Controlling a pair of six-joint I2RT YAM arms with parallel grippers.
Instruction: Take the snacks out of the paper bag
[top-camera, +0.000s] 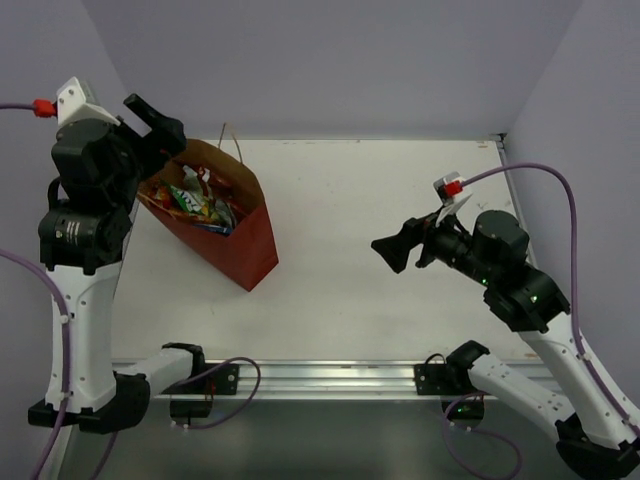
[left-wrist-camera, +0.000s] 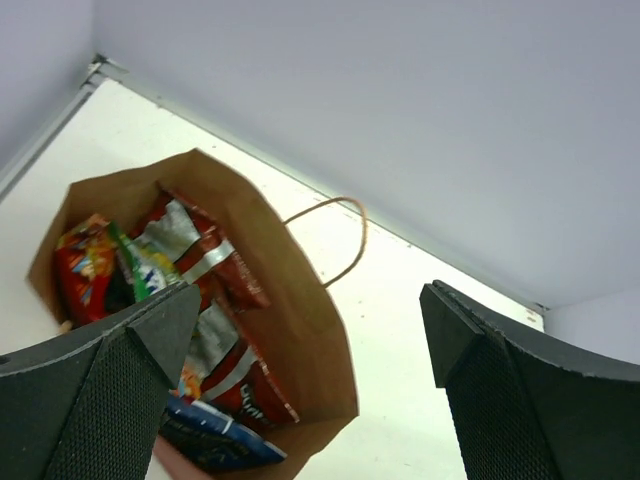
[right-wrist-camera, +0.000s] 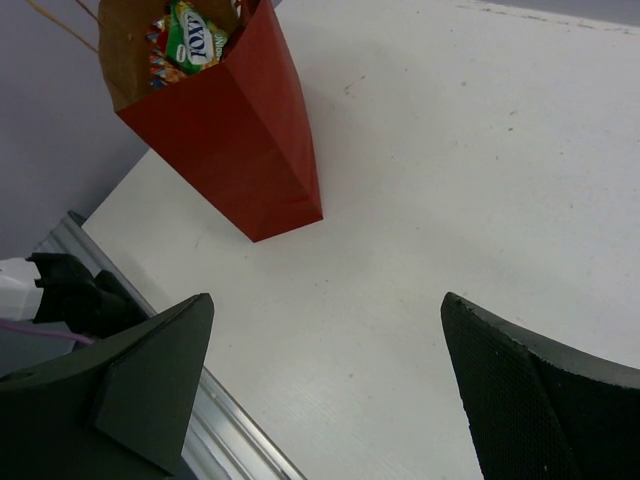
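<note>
The paper bag (top-camera: 240, 235) stands at the table's left side, reddish-brown outside (right-wrist-camera: 240, 140) and tan inside (left-wrist-camera: 290, 300), mouth open. The snacks (top-camera: 200, 205) sit inside it: a green-white packet (left-wrist-camera: 140, 265) (right-wrist-camera: 190, 35), red foil bags (left-wrist-camera: 225, 265) and a blue packet (left-wrist-camera: 215, 440) at the lower edge. My left gripper (top-camera: 158, 125) (left-wrist-camera: 310, 300) hovers above the bag's mouth, open, with nothing between its fingers. My right gripper (top-camera: 395, 250) (right-wrist-camera: 325, 310) hangs open over bare table, well to the right of the bag.
A thin twisted loop handle (left-wrist-camera: 345, 240) sticks out from the bag's far rim. An aluminium rail (top-camera: 330, 375) runs along the near table edge. Lilac walls close in the back and both sides.
</note>
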